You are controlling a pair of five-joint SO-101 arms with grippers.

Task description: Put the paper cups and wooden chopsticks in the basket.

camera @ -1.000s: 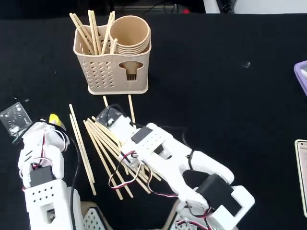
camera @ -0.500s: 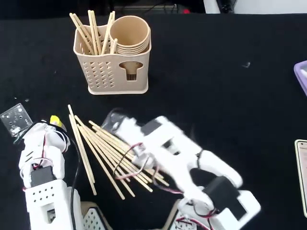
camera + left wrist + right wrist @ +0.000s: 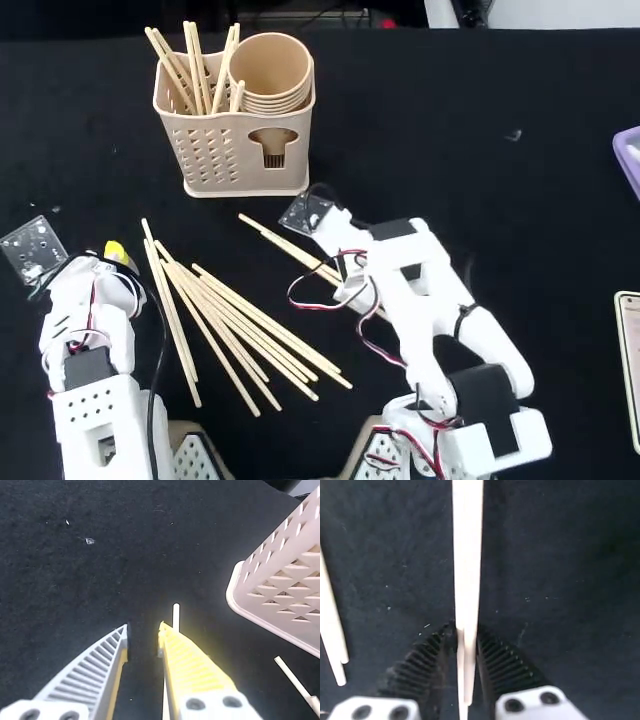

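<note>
A beige basket point(image 3: 230, 160) at the back left holds stacked paper cups point(image 3: 270, 65) and several upright chopsticks point(image 3: 195, 70). Loose wooden chopsticks point(image 3: 230, 320) lie fanned on the black table in front of it. My right gripper point(image 3: 340, 275) is to the right of that pile, shut on a pair of chopsticks point(image 3: 275, 238) whose free ends point toward the basket; up close, the pair point(image 3: 467, 555) runs out from between the gripper's point(image 3: 466, 640) dark fingers. My left gripper point(image 3: 118, 252) is at the left front. It point(image 3: 142, 630) stands open above one chopstick point(image 3: 175, 615), near the basket's corner point(image 3: 280, 590).
A purple object point(image 3: 628, 155) and a flat white item point(image 3: 630, 350) sit at the table's right edge. Another chopstick end point(image 3: 292, 677) lies near the basket's base. Bare black table stretches to the right of the basket.
My right gripper has swung from the pile toward the right, with two chopsticks in its grip. The loose pile is still fanned out. The left arm has not moved.
</note>
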